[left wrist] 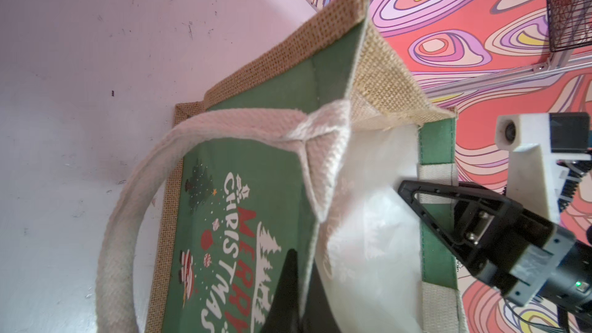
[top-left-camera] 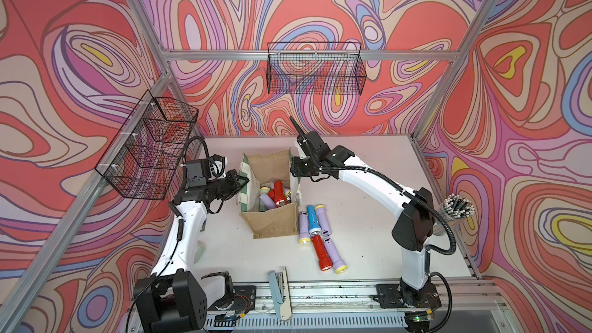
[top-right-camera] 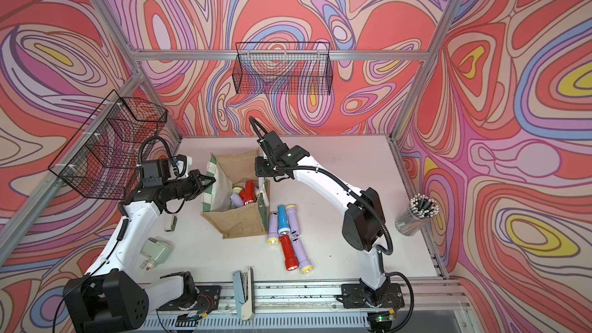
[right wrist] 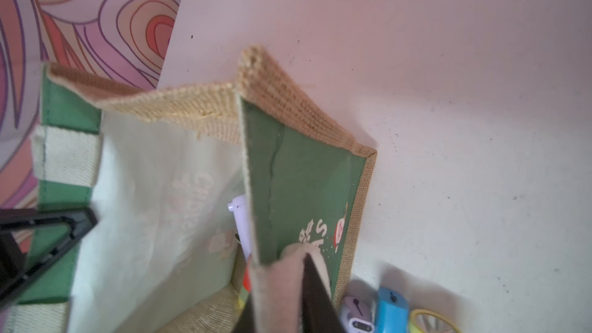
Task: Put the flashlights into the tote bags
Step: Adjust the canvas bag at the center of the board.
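Two end effectors on tote bag [top-left-camera: 271, 223] rim, mid-table [top-left-camera: 368, 219]: left end effector [top-left-camera: 242, 181] pinching soft side wall; right end effector [top-left-camera: 294, 174] astride opposite wall, grip unclear. Five flashlights [top-left-camera: 320, 253] just beside bag, more inside: probably light, rigid, slick, roll-prone; take mid-barrel.

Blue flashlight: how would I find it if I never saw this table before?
Look at the white table and find the tan bag standing in the middle. Beside it, on the right arm's side, five flashlights lie in a bunch. The blue flashlight lies between two lilac ones and is the only blue one there.
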`<state>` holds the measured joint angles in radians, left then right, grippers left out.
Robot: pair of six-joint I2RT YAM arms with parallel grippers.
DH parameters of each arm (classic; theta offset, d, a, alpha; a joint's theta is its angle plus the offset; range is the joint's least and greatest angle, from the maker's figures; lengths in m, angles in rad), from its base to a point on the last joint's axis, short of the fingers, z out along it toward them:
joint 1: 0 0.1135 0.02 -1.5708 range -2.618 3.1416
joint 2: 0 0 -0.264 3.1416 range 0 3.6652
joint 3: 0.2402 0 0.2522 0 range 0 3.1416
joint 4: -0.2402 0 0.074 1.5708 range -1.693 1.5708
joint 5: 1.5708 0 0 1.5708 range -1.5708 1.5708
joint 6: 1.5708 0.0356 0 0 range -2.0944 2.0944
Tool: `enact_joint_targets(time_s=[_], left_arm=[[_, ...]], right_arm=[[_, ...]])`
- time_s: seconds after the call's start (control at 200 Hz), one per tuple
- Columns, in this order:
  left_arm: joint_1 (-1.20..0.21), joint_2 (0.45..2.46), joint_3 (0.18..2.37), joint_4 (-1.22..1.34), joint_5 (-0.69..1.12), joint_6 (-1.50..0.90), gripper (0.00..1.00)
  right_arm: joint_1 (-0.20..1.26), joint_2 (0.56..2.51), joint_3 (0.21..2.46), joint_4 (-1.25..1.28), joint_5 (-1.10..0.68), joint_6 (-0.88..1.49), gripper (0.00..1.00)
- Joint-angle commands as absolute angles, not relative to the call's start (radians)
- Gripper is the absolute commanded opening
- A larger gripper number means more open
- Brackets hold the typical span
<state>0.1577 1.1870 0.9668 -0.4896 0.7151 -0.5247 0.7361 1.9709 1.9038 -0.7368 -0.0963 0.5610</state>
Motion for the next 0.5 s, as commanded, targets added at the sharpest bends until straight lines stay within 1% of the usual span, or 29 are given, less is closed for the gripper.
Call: enact_joint_targets(time_s=[0.0,0.07,0.155,0.205,0.376,0.496], left_arm=[[0.164,1.18,0.997,-0.555,0.677,-0.489,0.0],[0.164,1.177,1.006,-0.558,0.673,-0.489,0.0],[0.164,1.179,1.015,-0.56,0.677,-0.487,0.0],[0.164,1.182,1.02,-0.563,0.677,-0.485,0.0],[0.164,1.186,1.034,-0.579,0.669,-0.472,0.0],[0.172,1.181,1.053,-0.596,0.656,-0.464,0.0]], right_arm=[[0.73,1.925,1.894,-0.66,-0.107,0.593,0.32],[0.726,1.937,1.9,-0.671,-0.121,0.591,0.38],[0.723,1.943,1.906,-0.676,-0.124,0.582,0.48],[0.722,1.942,1.905,-0.684,-0.114,0.575,0.52],[0.715,1.906,1.895,-0.735,-0.003,0.544,0.59],[0.688,1.836,1.832,-0.759,0.081,0.536,0.63]])
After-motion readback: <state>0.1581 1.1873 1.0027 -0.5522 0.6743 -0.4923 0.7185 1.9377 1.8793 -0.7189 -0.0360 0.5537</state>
